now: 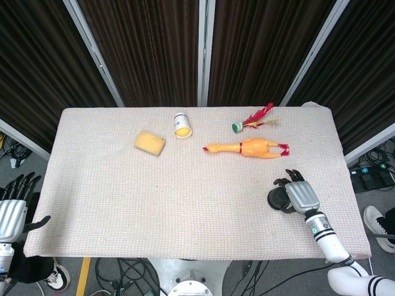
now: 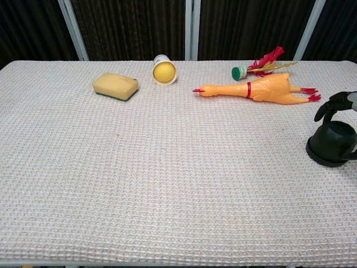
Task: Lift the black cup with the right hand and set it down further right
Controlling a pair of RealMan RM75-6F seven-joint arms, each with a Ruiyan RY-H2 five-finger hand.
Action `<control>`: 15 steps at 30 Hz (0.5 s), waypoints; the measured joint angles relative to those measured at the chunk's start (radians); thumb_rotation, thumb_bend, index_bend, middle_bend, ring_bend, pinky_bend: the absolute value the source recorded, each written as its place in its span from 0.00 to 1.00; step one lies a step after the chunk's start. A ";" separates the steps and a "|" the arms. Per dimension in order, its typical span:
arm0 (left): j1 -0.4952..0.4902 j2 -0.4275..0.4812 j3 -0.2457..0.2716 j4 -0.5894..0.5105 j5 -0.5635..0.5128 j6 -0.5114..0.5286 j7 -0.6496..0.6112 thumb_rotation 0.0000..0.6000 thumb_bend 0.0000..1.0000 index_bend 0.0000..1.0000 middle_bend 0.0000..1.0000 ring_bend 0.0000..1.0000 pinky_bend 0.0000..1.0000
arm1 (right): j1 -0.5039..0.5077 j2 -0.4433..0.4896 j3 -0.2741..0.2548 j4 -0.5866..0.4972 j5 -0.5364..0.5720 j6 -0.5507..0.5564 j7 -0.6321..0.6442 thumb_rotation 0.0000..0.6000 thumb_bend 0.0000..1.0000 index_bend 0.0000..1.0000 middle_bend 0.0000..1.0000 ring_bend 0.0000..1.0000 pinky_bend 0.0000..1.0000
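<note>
The black cup (image 1: 277, 198) (image 2: 332, 144) stands upside down on the cloth near the table's right edge. My right hand (image 1: 300, 195) (image 2: 338, 103) is right beside it on its right. The fingers (image 2: 325, 109) arch over the cup's top with a small gap, and the hand grips nothing. The chest view cuts off most of that hand at the frame edge. My left hand (image 1: 13, 208) hangs off the table's left front corner with its fingers spread and empty.
A rubber chicken (image 1: 248, 148) lies behind the cup, with a red feathered shuttlecock (image 1: 254, 119) further back. A white paper cup (image 1: 181, 124) lies on its side beside a yellow sponge (image 1: 150, 143). The table's right edge (image 1: 349, 185) runs close to my right hand.
</note>
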 measured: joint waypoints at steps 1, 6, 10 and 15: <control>0.000 0.000 0.001 0.001 0.001 0.000 -0.001 1.00 0.11 0.09 0.04 0.00 0.10 | 0.000 0.000 0.001 0.000 0.000 0.001 -0.001 1.00 0.01 0.34 0.36 0.00 0.00; 0.003 -0.001 0.002 0.003 0.002 0.004 -0.002 1.00 0.11 0.09 0.04 0.00 0.11 | 0.000 -0.002 0.006 0.000 -0.001 0.006 0.000 1.00 0.02 0.40 0.41 0.00 0.00; 0.003 0.000 0.002 0.004 0.002 0.004 -0.003 1.00 0.11 0.09 0.04 0.00 0.10 | -0.001 0.001 0.009 -0.004 -0.005 0.014 0.003 1.00 0.02 0.40 0.42 0.01 0.00; 0.001 0.000 0.000 0.002 0.003 0.003 -0.002 1.00 0.11 0.09 0.04 0.00 0.11 | -0.005 0.013 0.020 -0.023 -0.019 0.047 0.014 1.00 0.03 0.41 0.43 0.02 0.00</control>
